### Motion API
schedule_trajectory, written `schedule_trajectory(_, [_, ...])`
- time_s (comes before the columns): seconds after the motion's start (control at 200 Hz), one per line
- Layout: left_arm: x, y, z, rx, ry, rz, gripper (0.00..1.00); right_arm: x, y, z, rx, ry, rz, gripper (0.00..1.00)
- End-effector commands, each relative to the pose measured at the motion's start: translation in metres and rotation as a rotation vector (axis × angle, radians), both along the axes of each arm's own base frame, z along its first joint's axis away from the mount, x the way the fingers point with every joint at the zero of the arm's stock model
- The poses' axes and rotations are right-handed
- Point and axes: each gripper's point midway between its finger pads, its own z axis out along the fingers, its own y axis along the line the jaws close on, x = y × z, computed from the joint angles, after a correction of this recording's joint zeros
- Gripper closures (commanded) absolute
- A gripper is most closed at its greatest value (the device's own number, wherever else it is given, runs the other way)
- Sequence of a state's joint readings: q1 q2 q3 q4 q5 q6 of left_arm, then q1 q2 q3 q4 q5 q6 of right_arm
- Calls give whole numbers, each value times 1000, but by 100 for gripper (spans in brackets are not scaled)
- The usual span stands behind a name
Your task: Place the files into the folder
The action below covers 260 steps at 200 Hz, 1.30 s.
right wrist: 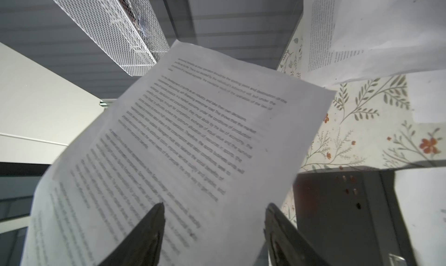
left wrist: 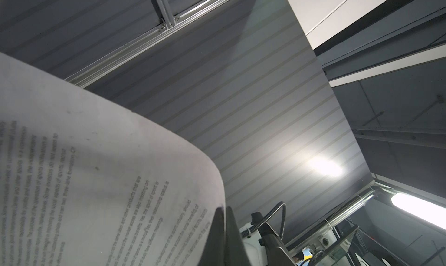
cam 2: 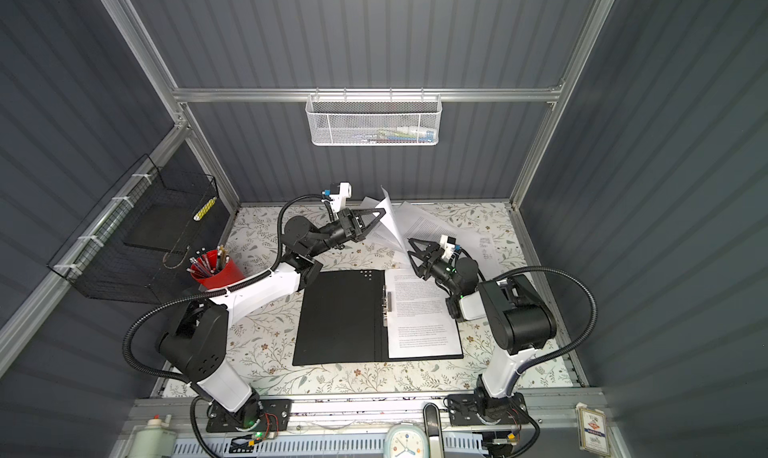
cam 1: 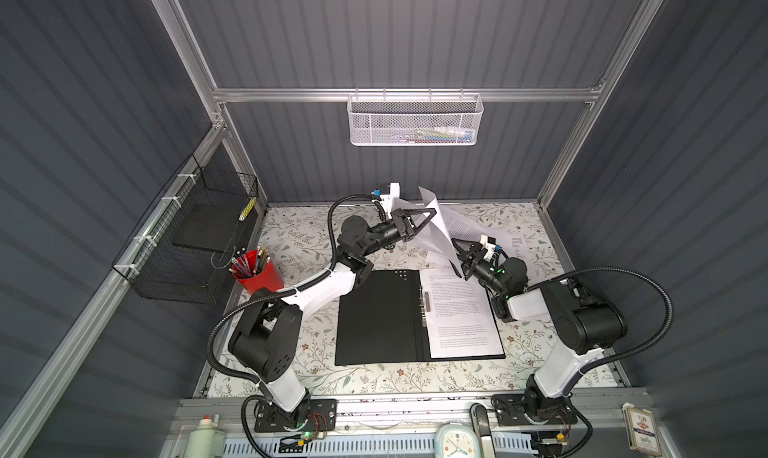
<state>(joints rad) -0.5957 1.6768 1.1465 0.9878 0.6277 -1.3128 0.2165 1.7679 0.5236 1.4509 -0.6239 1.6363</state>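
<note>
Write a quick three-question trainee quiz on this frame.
1. True or false: the left tool is shut on the raised sheet.
2. Which half of the open folder does the flat sheet lie on, as seen in both top views? A) left half B) right half C) across both halves
3. Fill in: the jaws of the right tool stand ____.

Key: 1 true; 2 B; 3 open.
</note>
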Motion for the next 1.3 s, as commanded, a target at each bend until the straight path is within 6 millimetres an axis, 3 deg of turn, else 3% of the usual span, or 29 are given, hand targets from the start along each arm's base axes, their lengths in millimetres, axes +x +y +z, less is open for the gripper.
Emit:
schedule_trajectory(0.0, [13, -2, 5, 39, -36, 44, 98, -3, -7, -6, 3, 9, -27, 25])
schedule_trajectory(0.12, [21, -9, 7, 30, -43, 31, 98, -4, -12, -19, 1, 52, -42, 17])
schedule_trajectory(0.33, [34, -20, 9, 11, -41, 15, 98, 1, -17, -37, 19, 125, -56, 13])
schedule_trajectory(0.635, [31, -23, 9, -27, -14, -16, 99, 20, -15, -17, 57, 85, -42, 12])
schedule_trajectory(1.03, [-1, -1, 1, -35, 17, -3, 99, 21, -13, -10, 62, 71, -29, 26])
schedule_trajectory(1.296, [-13, 24, -11, 83, 11, 66, 99, 10, -13, -17, 44, 80, -20, 47])
